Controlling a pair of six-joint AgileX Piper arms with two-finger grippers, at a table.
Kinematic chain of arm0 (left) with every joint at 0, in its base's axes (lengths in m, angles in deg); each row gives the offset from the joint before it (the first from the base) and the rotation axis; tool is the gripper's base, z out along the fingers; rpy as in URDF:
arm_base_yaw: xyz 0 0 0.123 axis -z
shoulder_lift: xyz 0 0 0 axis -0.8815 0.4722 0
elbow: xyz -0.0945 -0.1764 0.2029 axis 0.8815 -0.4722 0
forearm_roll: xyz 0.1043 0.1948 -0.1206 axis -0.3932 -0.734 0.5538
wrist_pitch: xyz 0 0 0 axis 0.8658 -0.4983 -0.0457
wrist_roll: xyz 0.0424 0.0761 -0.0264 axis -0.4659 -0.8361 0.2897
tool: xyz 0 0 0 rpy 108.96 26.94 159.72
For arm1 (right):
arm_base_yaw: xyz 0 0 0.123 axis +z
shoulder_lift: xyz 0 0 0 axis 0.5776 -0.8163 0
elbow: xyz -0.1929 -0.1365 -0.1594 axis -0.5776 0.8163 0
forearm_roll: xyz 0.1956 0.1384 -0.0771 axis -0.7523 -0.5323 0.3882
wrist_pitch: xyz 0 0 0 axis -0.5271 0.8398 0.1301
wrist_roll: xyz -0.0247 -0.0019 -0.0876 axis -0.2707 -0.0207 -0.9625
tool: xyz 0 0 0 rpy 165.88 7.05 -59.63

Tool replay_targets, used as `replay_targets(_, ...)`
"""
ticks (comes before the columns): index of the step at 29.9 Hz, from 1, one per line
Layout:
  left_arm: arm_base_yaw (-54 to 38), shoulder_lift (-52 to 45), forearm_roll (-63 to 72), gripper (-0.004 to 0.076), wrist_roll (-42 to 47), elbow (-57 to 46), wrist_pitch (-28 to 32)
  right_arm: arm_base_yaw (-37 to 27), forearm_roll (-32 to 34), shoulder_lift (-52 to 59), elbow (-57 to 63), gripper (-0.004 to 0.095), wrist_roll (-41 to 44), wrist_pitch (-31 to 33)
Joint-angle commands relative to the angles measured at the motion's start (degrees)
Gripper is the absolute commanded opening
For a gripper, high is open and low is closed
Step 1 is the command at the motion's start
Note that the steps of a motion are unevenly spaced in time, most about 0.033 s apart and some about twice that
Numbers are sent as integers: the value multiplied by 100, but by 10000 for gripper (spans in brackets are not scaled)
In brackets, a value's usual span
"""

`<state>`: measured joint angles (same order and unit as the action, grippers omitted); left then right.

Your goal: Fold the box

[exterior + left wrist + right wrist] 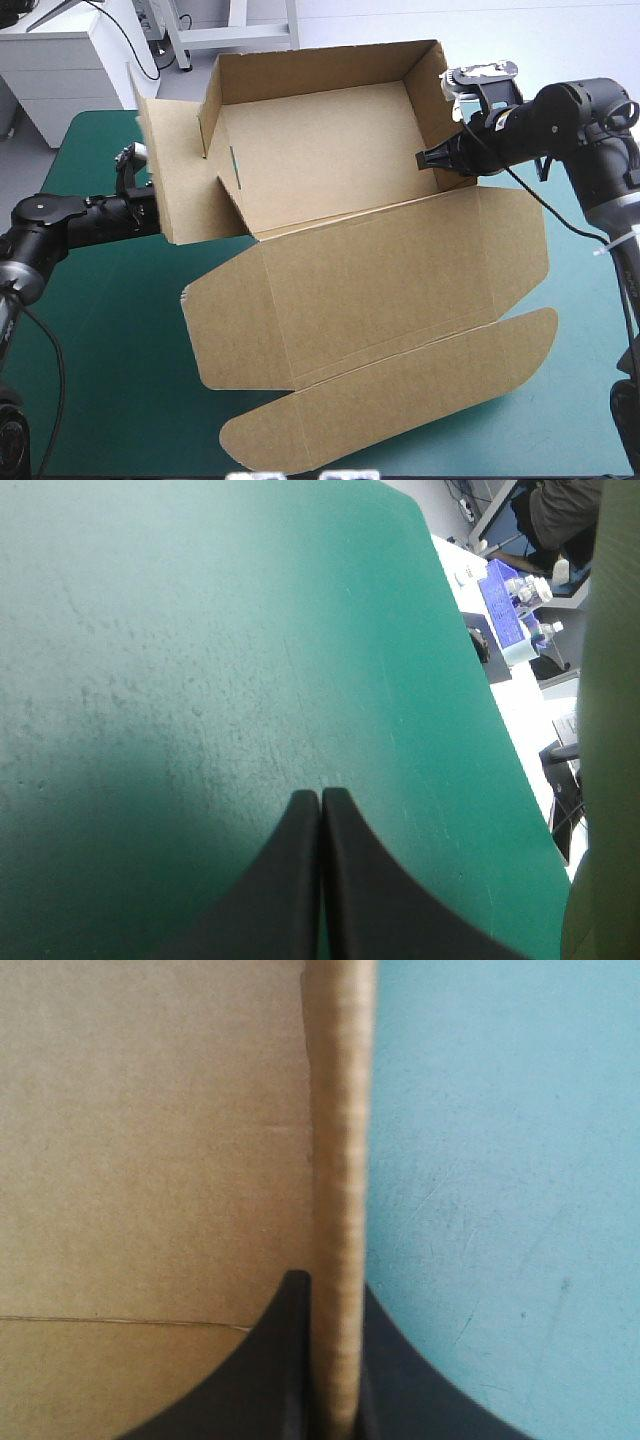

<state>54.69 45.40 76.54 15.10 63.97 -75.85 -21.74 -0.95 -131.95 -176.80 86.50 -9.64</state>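
The brown box (370, 270) sits mid-table with its long axis running roughly 12 to 6 o'clock, the walled tray at the far end and the lid flat toward the near edge. The right gripper (425, 158) is pinched onto the tray's right wall at about 2 o'clock. The left gripper (320, 798), fingers pressed together on nothing, hangs over the teal-green cover (200, 680) at 9 o'clock, and the standing left flap (175, 170) is just beside it toward 3, so I'd judge that arm the nearer for tucking it.

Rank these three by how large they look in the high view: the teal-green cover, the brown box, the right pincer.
1. The teal-green cover: widest, though much of it is hidden.
2. The box: close behind, lying over the middle of the cover.
3. The right pincer: clearly smallest, shut on the box's right wall.
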Motion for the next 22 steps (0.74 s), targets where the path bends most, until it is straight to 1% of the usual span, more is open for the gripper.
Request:
replay_targets(1,39,-385,423,-8,50,141,-152,3,-15,197,-143,-14,55,45)
replay_targets(5,39,-471,444,-8,40,141,-151,9,172,197,-143,-14,117,45)
replay_targets(10,39,-528,520,-8,40,141,-163,9,237,197,-143,-14,172,45)
replay_targets(15,39,-528,1116,-8,-12,141,-427,17,260,189,-118,-14,172,45)
replay_targets(19,39,-528,1330,-8,-56,141,-631,177,622,189,215,-14,241,45)
replay_targets(22,39,-528,1318,-8,-56,141,-789,273,851,189,619,-14,294,-138)
